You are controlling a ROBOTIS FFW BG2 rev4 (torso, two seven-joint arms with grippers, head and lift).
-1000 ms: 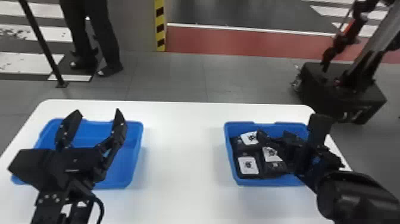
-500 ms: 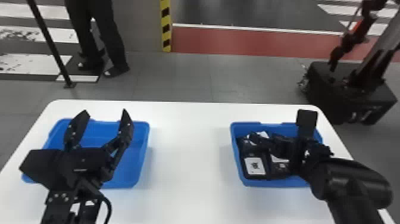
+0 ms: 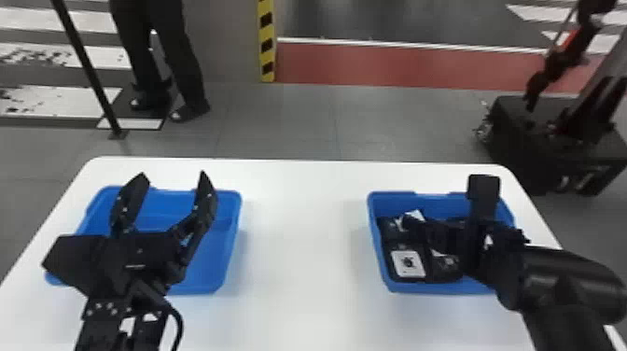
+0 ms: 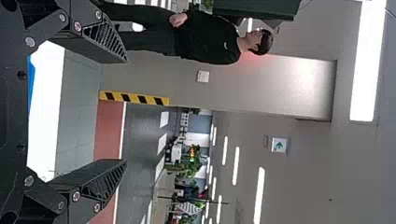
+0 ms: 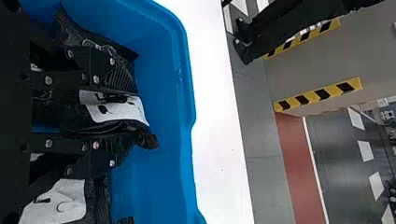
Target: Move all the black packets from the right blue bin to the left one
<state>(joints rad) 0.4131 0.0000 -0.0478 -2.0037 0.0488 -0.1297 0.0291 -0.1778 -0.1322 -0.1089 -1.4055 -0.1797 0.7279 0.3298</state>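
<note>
Blue right bin [image 3: 396, 203] holds your unmoved packets [image 3: 408, 263], right tool [image 5: 125, 116] inside apparently pinching one, left tool [image 3: 172, 176] spread wide and empty, none visibly delivered.

Passage between left bin [image 3: 229, 242] and right bin [image 3: 377, 233], 2 walled obstacles.

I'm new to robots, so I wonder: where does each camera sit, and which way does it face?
Head view: on the head, facing forward and down at the table, left bin, right bin, left arm and right arm.
Left wrist view: on that wrist, facing past the table into the room; open jaws show.
Right wrist view: on that wrist, facing over the right bin toward the room; its jaws show, a black packet between them.
Shared: head and right wrist views both show the right bin.
</note>
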